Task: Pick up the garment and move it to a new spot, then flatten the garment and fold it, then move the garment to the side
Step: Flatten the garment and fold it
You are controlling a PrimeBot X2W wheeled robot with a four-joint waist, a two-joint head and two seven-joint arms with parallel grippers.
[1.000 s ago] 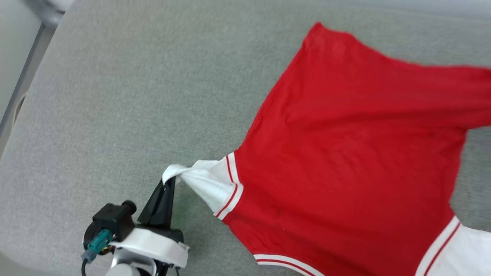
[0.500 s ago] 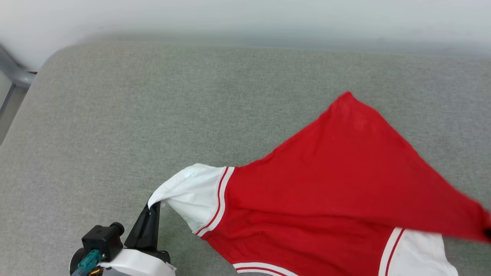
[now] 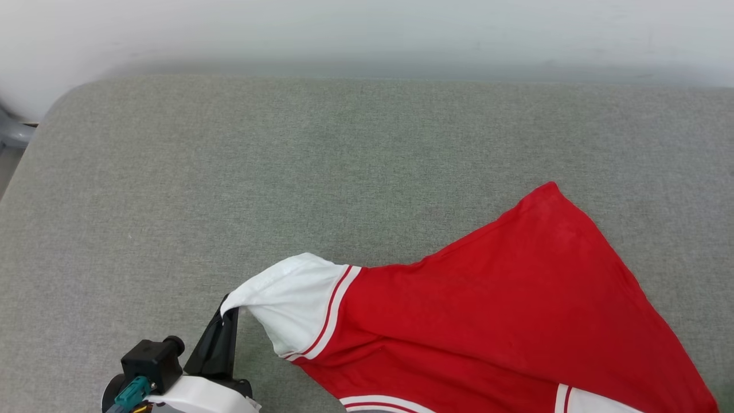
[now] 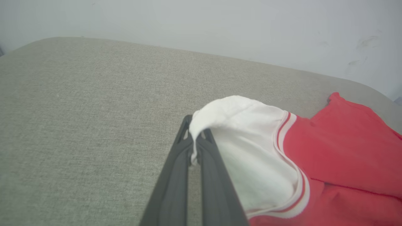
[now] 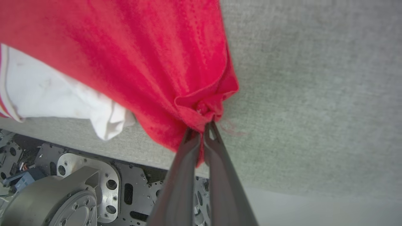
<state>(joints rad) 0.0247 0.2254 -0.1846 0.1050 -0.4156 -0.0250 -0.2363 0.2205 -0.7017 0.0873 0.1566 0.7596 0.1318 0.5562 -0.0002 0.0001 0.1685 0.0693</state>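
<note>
The garment [image 3: 493,321], a red jersey with white sleeves and red-white trim, hangs stretched over the lower right of the grey cushion [image 3: 229,172], one red corner pointing away from me. My left gripper [image 3: 228,307] is shut on the edge of its white sleeve [image 3: 287,298]; the left wrist view shows that sleeve [image 4: 251,150] draped over my closed left gripper [image 4: 195,131]. In the right wrist view my right gripper [image 5: 202,127] is shut on a bunched red corner of the garment [image 5: 141,62]. Any lettering is hidden.
A pale wall [image 3: 367,34] runs behind the cushion's far edge. A grey frame piece [image 3: 11,135] sits at the far left corner. My own metal base [image 5: 78,188] lies below the cushion's near edge in the right wrist view. Bare cushion lies to the left and beyond.
The head camera has tilted up, so the wall now shows. The garment's red body has folded down into a narrower triangle, and its right side has dropped lower.
</note>
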